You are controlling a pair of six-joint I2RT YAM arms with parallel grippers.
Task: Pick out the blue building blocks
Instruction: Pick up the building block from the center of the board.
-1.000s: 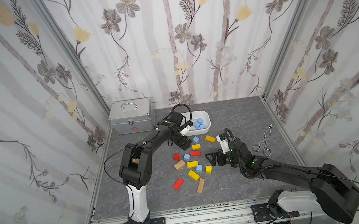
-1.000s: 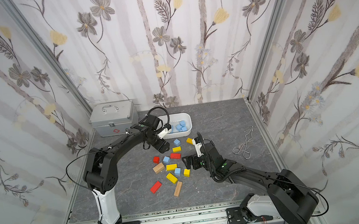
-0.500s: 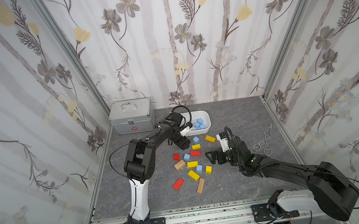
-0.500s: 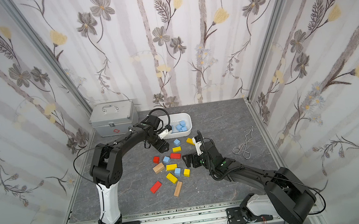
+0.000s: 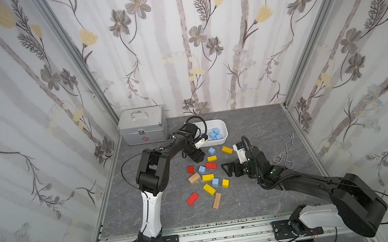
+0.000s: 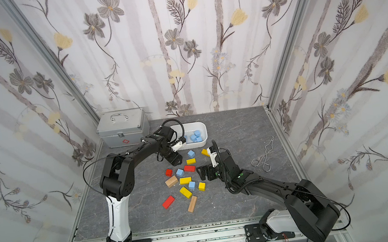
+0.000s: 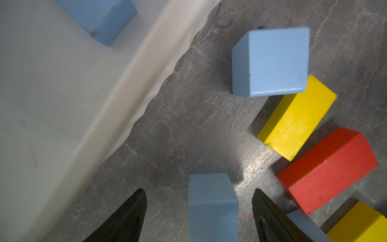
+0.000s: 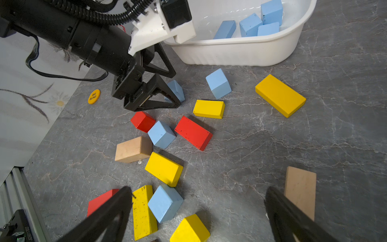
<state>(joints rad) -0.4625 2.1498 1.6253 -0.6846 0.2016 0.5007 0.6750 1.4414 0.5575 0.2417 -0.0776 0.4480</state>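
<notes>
The left gripper (image 7: pixel 199 190) is low over the desk (image 7: pixel 188 117) with its jaws apart, straddling one blue block (image 7: pixel 212 205). A gap shows on each side, so neither finger touches it. In a top view, a second blue cube (image 5: pixel 211 151) lies on the desk at 3 o'clock from that gripper. The white tub (image 5: pixel 216 142) at its 1 o'clock holds several blue building blocks (image 5: pixel 215 133). The right gripper (image 8: pixel 199 189) stands wide open. A third blue cube (image 5: pixel 215 182) lies at its 8 o'clock and a fourth blue cube (image 5: pixel 202 169) at its 9 o'clock, both apart from it.
</notes>
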